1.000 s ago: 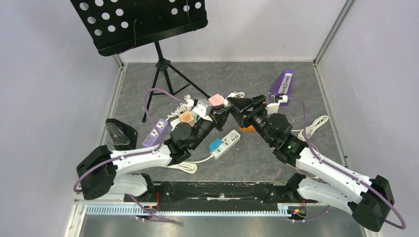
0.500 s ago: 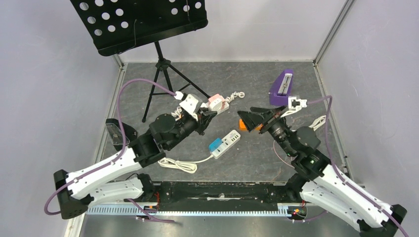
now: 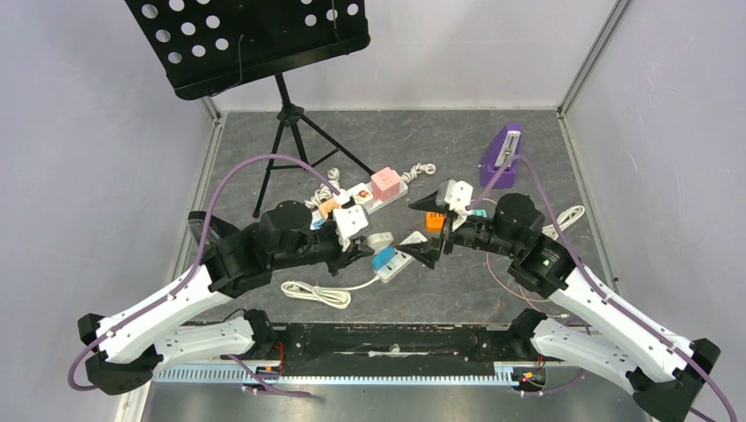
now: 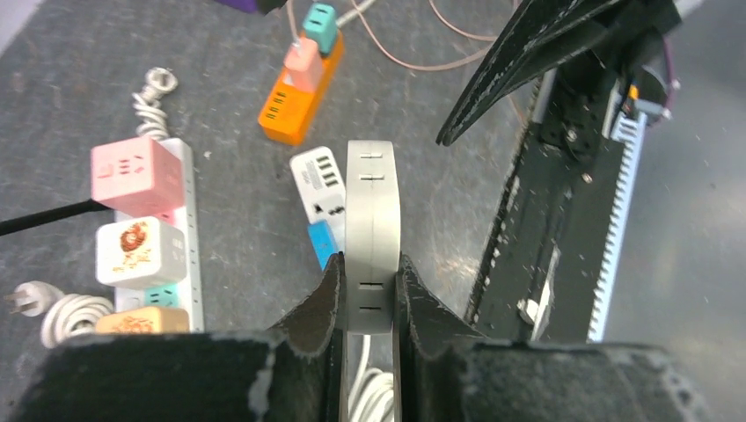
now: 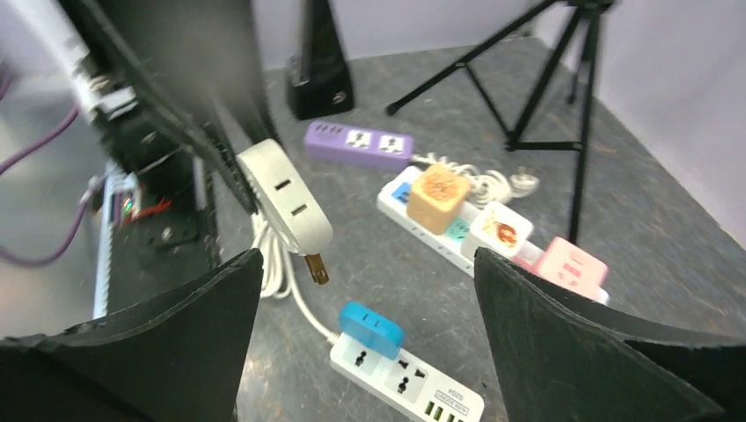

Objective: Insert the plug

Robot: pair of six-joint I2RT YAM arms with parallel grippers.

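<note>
— How far along are we?

— We have the plug (image 4: 373, 220) clenched in the left gripper (image 4: 368, 272), lifted over the middle of the desk (image 3: 396, 141). Its prongs are bare, so nothing is inserted yet.

— What crowds us?

— Our right gripper (image 3: 427, 227) hangs spread wide and empty over the white power strip (image 5: 405, 376). A blue adapter (image 5: 369, 323) fills one end, and an orange strip (image 4: 290, 101) lies just beyond.

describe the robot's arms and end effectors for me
The left arm and right arm have white shells, black joints and looping purple cables. A teal adapter shows below the right one. The left end effector and right end effector each have two black wedge-shaped fingers.
</note>
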